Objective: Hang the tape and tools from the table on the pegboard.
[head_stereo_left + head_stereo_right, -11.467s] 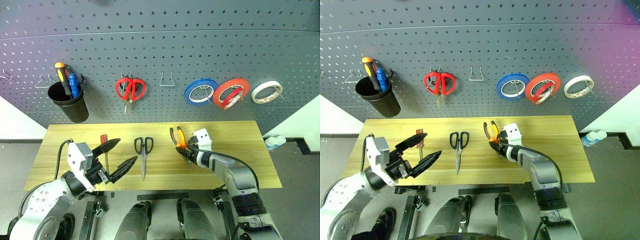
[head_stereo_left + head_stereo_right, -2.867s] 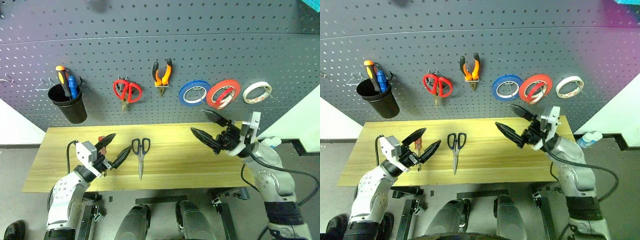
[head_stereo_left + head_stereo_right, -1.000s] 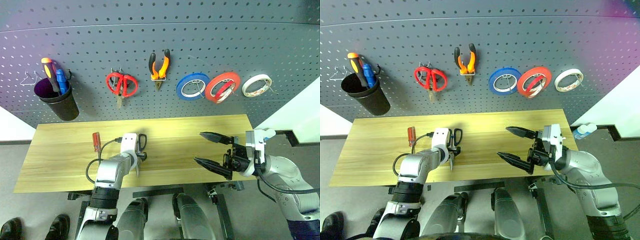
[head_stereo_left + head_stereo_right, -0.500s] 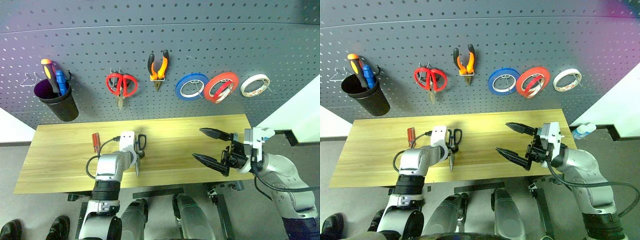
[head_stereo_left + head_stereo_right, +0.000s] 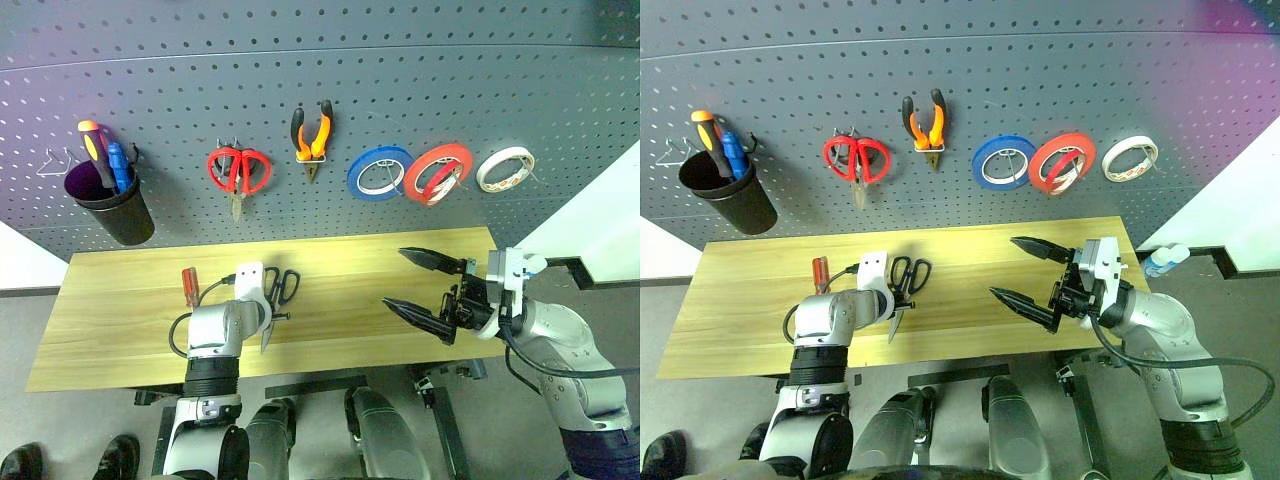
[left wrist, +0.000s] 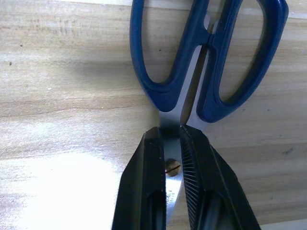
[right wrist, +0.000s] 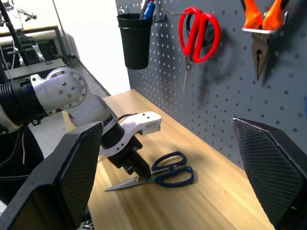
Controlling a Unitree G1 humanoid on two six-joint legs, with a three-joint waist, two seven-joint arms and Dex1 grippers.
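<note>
The dark-handled scissors [image 5: 283,286] lie on the light wood table [image 5: 120,320], left of centre. My left gripper [image 6: 168,139] is shut on them at the pivot screw, just below the handle loops [image 6: 211,57]. To their left lies the red-handled screwdriver [image 5: 188,287]. The orange-handled pliers [image 5: 312,135] hang on the grey pegboard [image 5: 450,90]. Red tape [image 5: 435,170] hangs on a hook further right, where two red rings seem to overlap. My right gripper [image 5: 393,277] hovers open and empty over the table's right part, pointing left.
On the pegboard hang red-handled scissors [image 5: 238,172], a blue roll [image 5: 378,172], a white roll [image 5: 505,168] and a black cup [image 5: 105,205] holding orange and blue drivers. A bare wire hook [image 5: 50,162] sits at the far left. A bottle [image 5: 1162,262] stands beyond the table's right end.
My left gripper has shut on the scissors at their pivot, and the scissors have turned slightly. The right gripper has opened wider and risen.
</note>
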